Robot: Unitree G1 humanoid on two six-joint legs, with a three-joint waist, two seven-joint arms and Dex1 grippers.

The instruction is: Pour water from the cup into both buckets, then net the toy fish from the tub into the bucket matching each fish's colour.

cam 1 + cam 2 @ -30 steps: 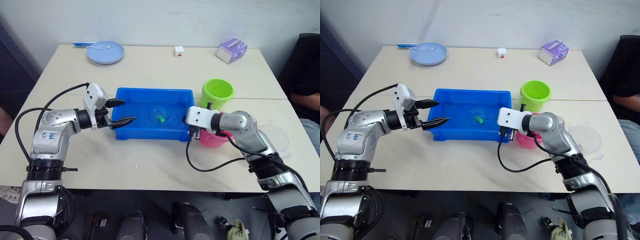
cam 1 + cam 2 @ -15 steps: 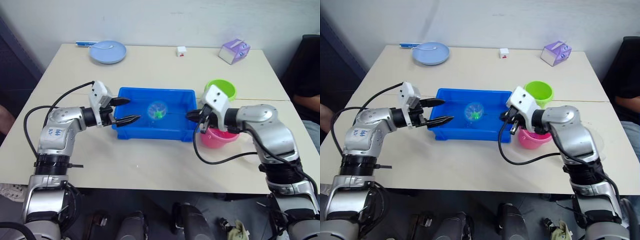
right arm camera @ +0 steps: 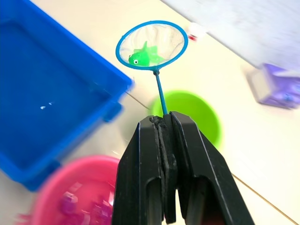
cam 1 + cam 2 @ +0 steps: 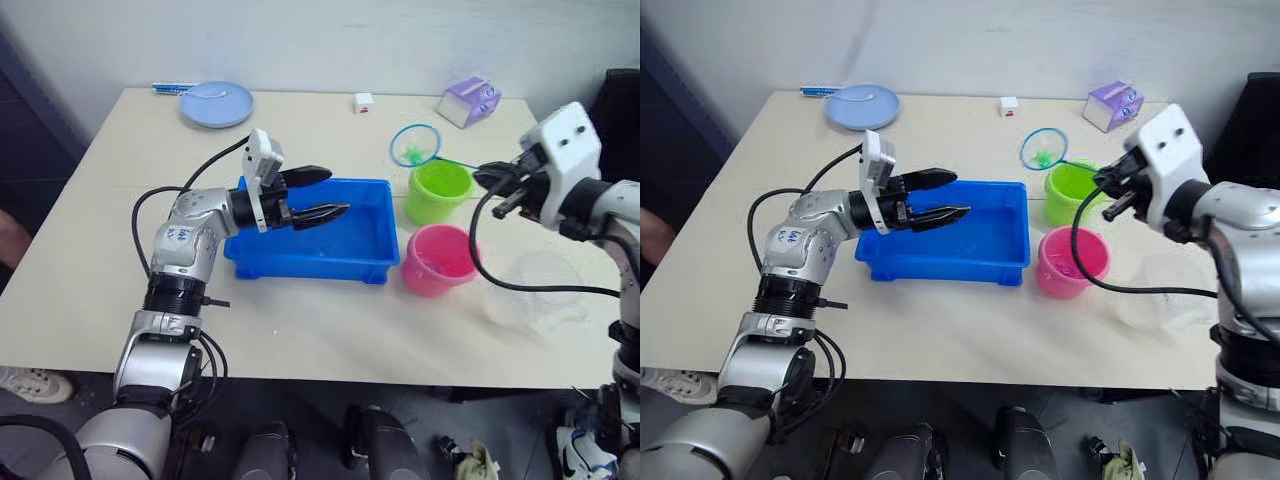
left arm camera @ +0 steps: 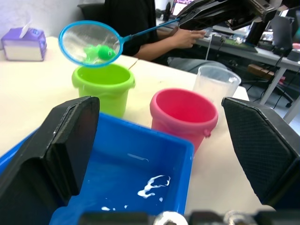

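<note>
Centre of frame, tub: bright blue tub (image 4: pixel 312 235) is set on the bench (image 4: pixel 300 320), a little water seen inside in the left wrist view.
Left gripper: left gripper (image 4: pixel 322 194) is held over the tub's upper left part, fingers spread wide, nothing held between them.
Right gripper: right gripper (image 4: pixel 490 178) is raised at right of frame, fingers closed tight on the thin blue handle of the net (image 3: pixel 152 45).
Net: hoop is seen above the green bucket (image 4: pixel 436 192), slightly up and left of its rim in the head views; handle runs from hoop to the right gripper.
Fish: one green toy fish (image 3: pixel 143 56) lies inside the net mesh, lifted clear of the tub.
Green bucket: stood upright just right of the tub's upper right corner.
Pink bucket: pink bucket (image 4: pixel 438 259) stood upright just below the green bucket, beside the tub's lower right corner; small pink pieces are seen inside it in the right wrist view, blurred.
Cup: clear cup (image 4: pixel 538 290) is stood at lower right of frame, right of the pink bucket, apart from it.
Upper left of frame: pale blue plate (image 4: pixel 214 103) near the bench's far edge.
Upper right of frame: purple tissue box (image 4: pixel 468 101); small white cube (image 4: pixel 362 101) left of it.
Person: a person's hand and dark sleeve are seen beyond the bench in the left wrist view.
</note>
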